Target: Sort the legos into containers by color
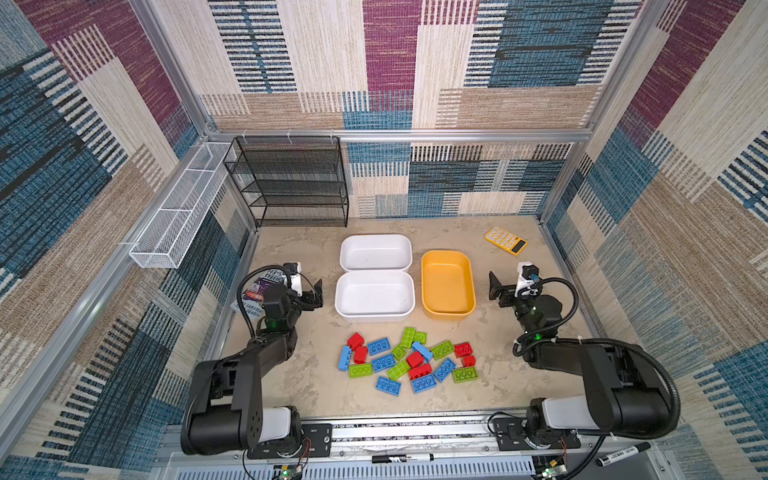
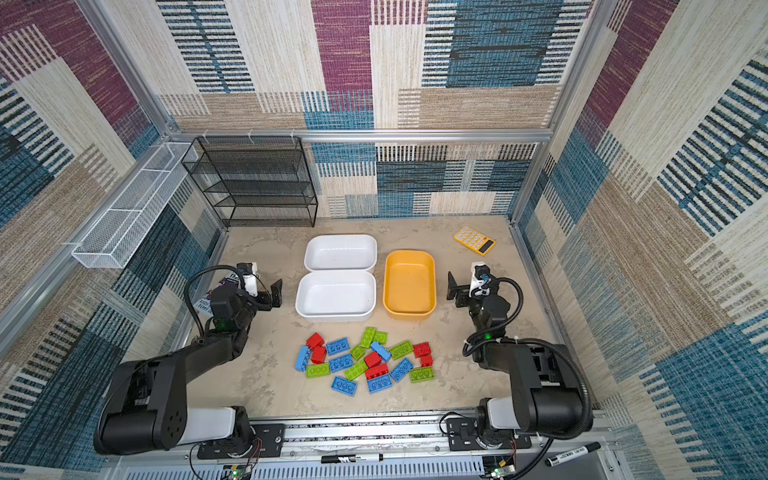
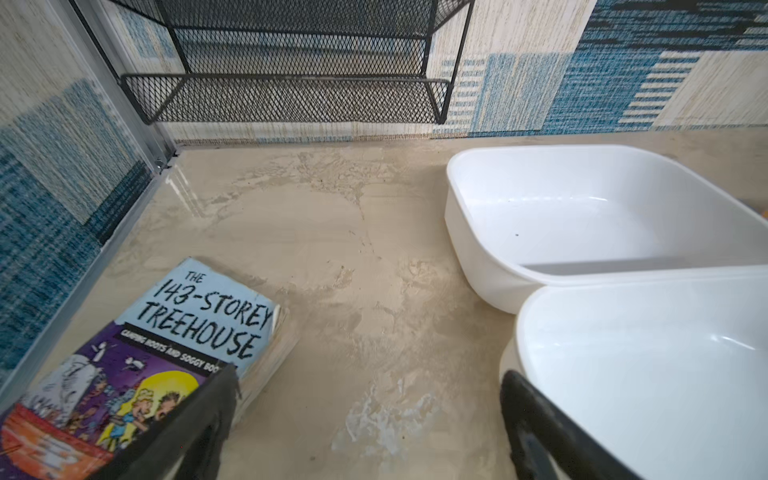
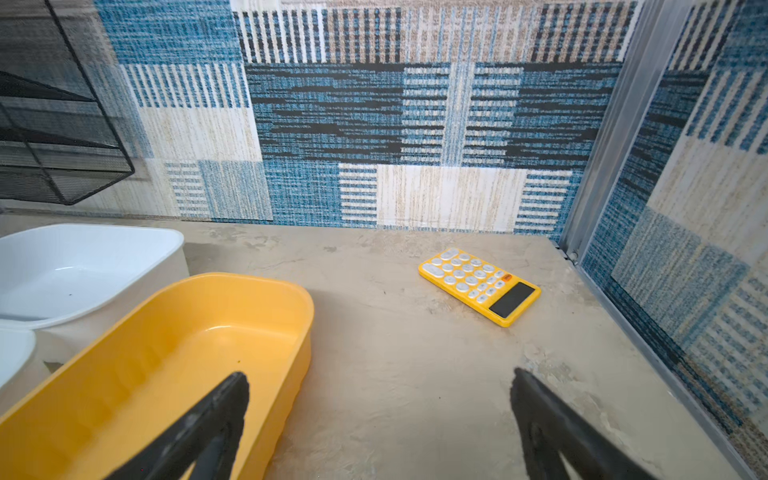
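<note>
A loose heap of red, blue and lime green legos lies on the table's near middle in both top views. Behind it stand three empty containers: a near white tub, a far white tub and a yellow tub. My left gripper hovers open just left of the near white tub, holding nothing. Just right of the yellow tub, my right gripper is open and empty too. Neither wrist view shows the legos.
A paperback book lies under the left arm by the left wall. A yellow calculator sits at the back right. A black mesh rack and white wire basket stand at the back left.
</note>
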Robot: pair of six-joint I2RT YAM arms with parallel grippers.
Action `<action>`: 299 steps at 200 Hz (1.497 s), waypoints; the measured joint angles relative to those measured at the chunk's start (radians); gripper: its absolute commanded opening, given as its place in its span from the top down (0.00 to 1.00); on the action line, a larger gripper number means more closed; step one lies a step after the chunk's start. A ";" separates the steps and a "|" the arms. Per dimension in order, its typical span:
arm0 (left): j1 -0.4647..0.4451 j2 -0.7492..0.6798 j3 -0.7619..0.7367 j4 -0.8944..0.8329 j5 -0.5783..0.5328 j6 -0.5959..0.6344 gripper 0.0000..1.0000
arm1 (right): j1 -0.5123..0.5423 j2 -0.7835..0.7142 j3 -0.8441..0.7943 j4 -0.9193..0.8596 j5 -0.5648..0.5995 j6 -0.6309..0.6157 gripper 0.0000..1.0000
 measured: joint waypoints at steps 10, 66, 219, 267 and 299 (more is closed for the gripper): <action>0.000 -0.059 0.048 -0.089 0.002 -0.001 0.01 | 0.000 -0.050 0.016 -0.045 -0.019 -0.004 0.01; -0.008 -0.254 0.305 -0.678 0.169 0.016 0.01 | 0.000 -0.290 0.180 -0.436 -0.204 -0.057 0.01; -0.385 -0.259 0.288 -1.364 0.171 0.347 0.20 | 0.119 -0.359 0.555 -1.402 -0.642 -0.236 0.01; -0.472 -0.219 0.201 -1.247 0.048 0.347 0.26 | 0.144 -0.354 0.547 -1.426 -0.635 -0.238 0.01; -0.511 -0.142 0.202 -1.160 -0.007 0.334 0.30 | 0.149 -0.351 0.538 -1.426 -0.630 -0.238 0.01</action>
